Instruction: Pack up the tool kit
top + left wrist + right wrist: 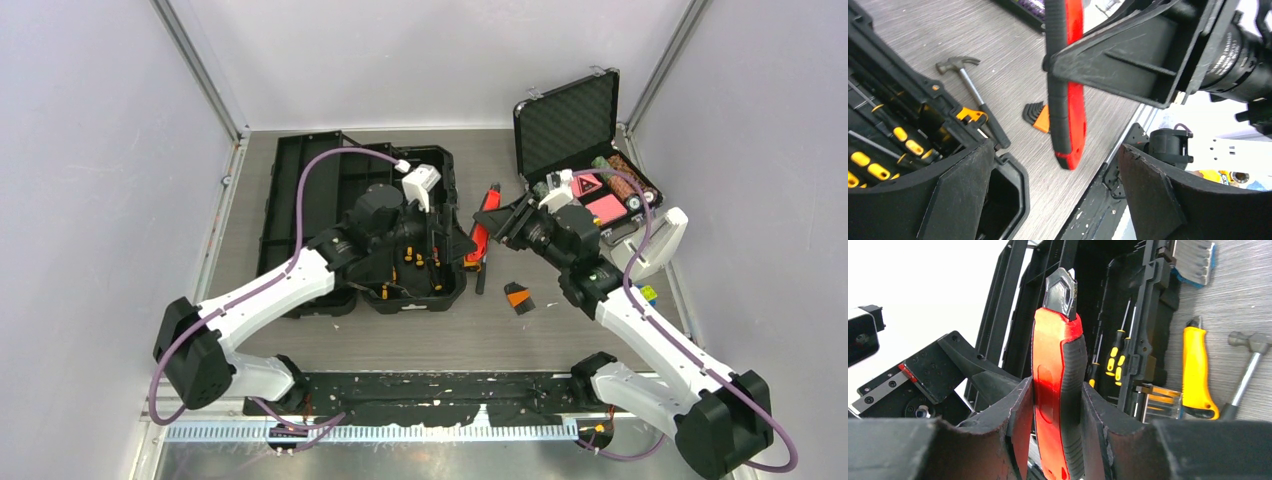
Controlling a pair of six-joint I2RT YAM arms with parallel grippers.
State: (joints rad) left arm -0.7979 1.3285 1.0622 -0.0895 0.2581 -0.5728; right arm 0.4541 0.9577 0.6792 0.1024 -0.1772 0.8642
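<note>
Top view: the ribbed black plastic toolbox (300, 200) lies open at nine o'clock on the wood-grain desk (400, 340), screwdrivers (415, 258) already slotted. The left hand (452, 243) hangs released over it.

Left wrist: a steel hammer (973, 95) and hex keys (1038, 116) lie unpacked.

Right wrist: the right hand (1055, 395) clamps the rubbery red knife (1053, 340).

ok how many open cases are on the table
2. The large black plastic toolbox lies open left of centre, its lid folded flat to the left. The smaller foam-lined black case stands open at the back right. No others show, though the arms hide some table.
</note>
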